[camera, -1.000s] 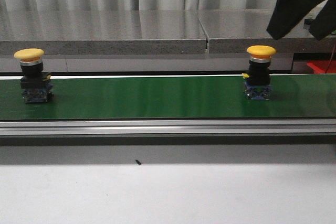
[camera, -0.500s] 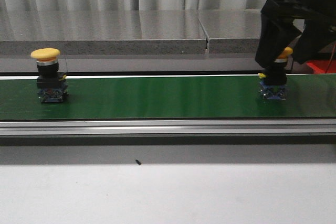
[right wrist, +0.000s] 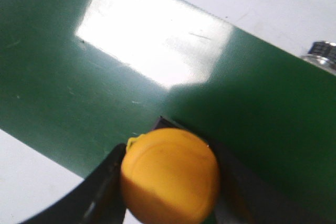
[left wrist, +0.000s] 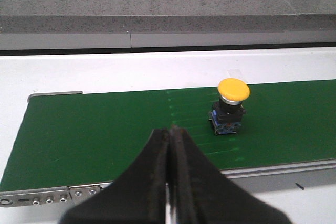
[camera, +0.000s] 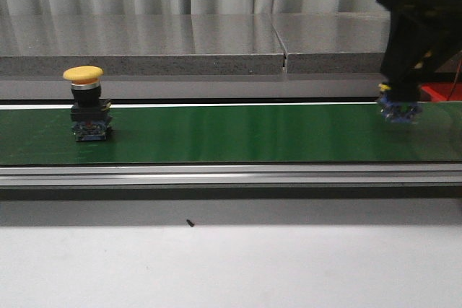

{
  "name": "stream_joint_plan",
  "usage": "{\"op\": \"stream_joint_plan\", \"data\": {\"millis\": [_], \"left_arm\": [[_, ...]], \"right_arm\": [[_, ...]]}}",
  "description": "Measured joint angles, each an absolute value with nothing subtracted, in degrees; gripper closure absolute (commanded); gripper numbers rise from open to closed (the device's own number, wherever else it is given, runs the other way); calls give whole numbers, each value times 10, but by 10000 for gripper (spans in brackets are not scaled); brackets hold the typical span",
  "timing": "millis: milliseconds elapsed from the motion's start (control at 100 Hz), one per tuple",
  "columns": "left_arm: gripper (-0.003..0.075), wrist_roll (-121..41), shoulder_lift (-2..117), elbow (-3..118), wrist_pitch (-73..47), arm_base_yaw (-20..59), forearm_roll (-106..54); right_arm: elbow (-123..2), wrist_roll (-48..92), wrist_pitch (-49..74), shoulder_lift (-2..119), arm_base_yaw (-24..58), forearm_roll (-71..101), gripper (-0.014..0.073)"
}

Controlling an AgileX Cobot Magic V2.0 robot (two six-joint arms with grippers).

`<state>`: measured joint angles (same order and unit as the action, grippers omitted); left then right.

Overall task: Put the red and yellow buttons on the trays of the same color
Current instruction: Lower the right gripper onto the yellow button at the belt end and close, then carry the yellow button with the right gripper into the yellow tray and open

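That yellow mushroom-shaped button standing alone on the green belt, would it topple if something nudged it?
Probably, if pushed high up. The yellow button carries a wide cap on a narrow neck above a small blocky base, so it looks top-heavy. It seems rigid plastic, unlikely to bend. The domed cap looks smooth, perhaps slippery; the green belt may grip the base.

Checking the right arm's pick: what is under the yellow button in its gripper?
Beneath the yellow button, held between the right gripper fingers, the green belt shows all around. Its base's contact with the belt is hidden by the cap.
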<state>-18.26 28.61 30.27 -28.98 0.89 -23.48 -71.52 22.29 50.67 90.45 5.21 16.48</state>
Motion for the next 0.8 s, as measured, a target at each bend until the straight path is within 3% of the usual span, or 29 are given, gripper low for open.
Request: {"op": "stream_joint_plan", "data": {"millis": [480,800], "left_arm": [[741,-183,286,303,-290,9,-235],[741,-183,286,303,-290,9,-235]], "right_arm": [[-715,199,622,767,-186,150,390],[-654,198,546,765,-279,149,390]]}}
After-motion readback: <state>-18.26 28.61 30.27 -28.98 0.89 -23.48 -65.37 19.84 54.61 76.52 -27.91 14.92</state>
